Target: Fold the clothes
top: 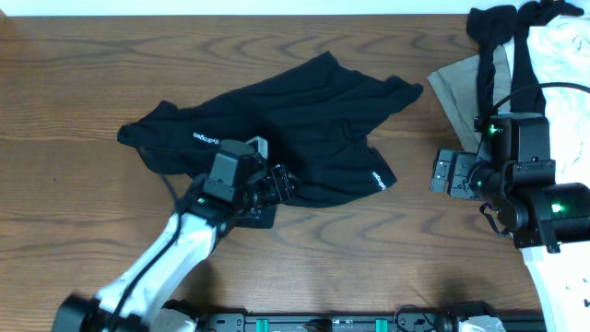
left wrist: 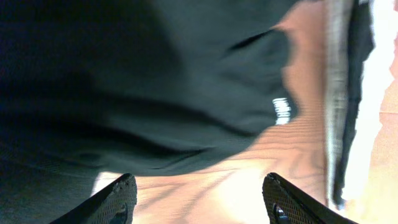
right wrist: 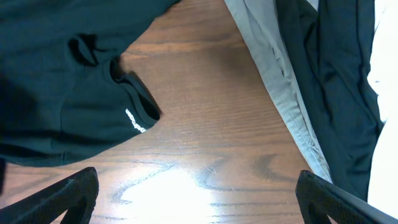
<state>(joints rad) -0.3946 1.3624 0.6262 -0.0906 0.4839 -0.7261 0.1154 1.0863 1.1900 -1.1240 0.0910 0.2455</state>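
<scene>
"Looking from above, where is the shirt [top: 304, 111]?"

"In the middle of the brown surface [top: 74, 221]. It is black and crumpled, not folded. Small white letters [top: 205, 138] show on it."

"And the left gripper [top: 284, 184]?"

"Right at the shirt's near edge. The right gripper [top: 444, 173] is off to the side over bare wood, apart from the shirt. Past it, by the far corner, lie a beige cloth [top: 456, 88] and a white cloth [top: 567, 55], with a dark cloth [top: 498, 41] on top of them."

"What does the left wrist camera show?"

"Its two fingers [left wrist: 118, 199] are spread wide, with bare wood between them. The shirt's edge lies just past the tips. They pinch nothing."

"And the right wrist camera?"

"Those fingers [right wrist: 68, 196] are spread wide too, with only wood between them. The shirt is up on the left. The beige cloth is up on the right."
</scene>
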